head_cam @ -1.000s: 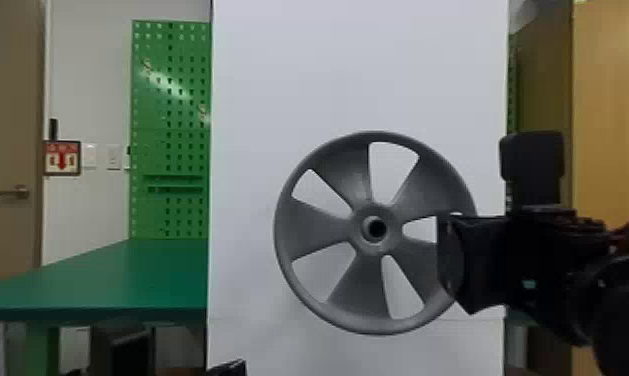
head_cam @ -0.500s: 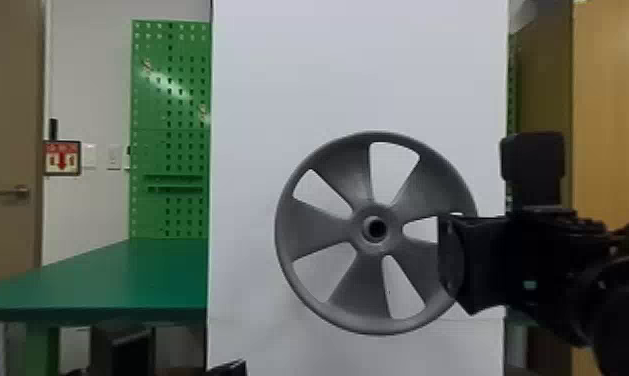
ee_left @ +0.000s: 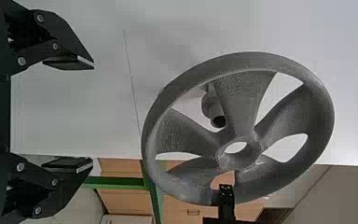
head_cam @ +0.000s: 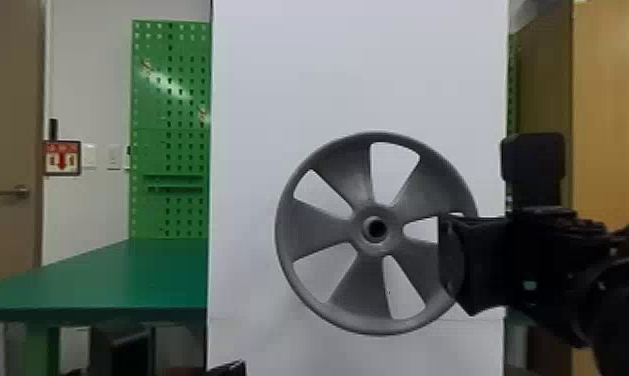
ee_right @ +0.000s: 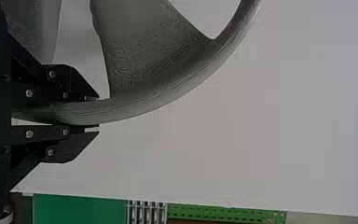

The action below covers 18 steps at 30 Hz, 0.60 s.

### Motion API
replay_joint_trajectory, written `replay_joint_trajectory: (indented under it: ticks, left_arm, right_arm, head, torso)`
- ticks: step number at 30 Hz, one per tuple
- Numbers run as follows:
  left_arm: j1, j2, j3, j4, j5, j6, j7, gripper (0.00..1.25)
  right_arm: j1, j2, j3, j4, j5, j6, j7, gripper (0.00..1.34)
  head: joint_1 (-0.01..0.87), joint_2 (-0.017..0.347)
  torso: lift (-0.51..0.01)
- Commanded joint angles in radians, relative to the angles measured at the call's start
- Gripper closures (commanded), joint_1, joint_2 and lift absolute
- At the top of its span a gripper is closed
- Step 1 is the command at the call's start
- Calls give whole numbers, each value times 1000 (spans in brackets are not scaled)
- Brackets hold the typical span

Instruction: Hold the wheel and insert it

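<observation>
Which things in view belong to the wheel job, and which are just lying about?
Belonging to the job:
wheel, its rim in the right gripper
gray peg, likely where the wheel goes
white panel behind the wheel

Just around:
green table
green pegboard
sign
door

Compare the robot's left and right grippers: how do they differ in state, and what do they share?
The left gripper has its fingers spread wide, while the right gripper has its fingers drawn close together. The left gripper has nothing between its fingers; the right gripper is clamped on the rim of the wheel. Both have two black fingers with round, silvery fasteners.
</observation>
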Motion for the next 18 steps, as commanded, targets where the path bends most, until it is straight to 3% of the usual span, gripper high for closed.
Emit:
replay_joint_trajectory:
  ticks: [1, 18]
  left_arm:
    - [0, 0, 0, 0, -1, 0, 0, 502]
    - [0, 0, -1, 0, 1, 0, 0, 502]
  right_arm:
    - [0, 0, -1, 1, 2, -3, 0, 1088]
    - [-6, -5, -5, 57, 5, -52, 0, 1088]
  head:
    - [0, 9]
    - [0, 9]
  torso:
    - [-494]
    - [-494]
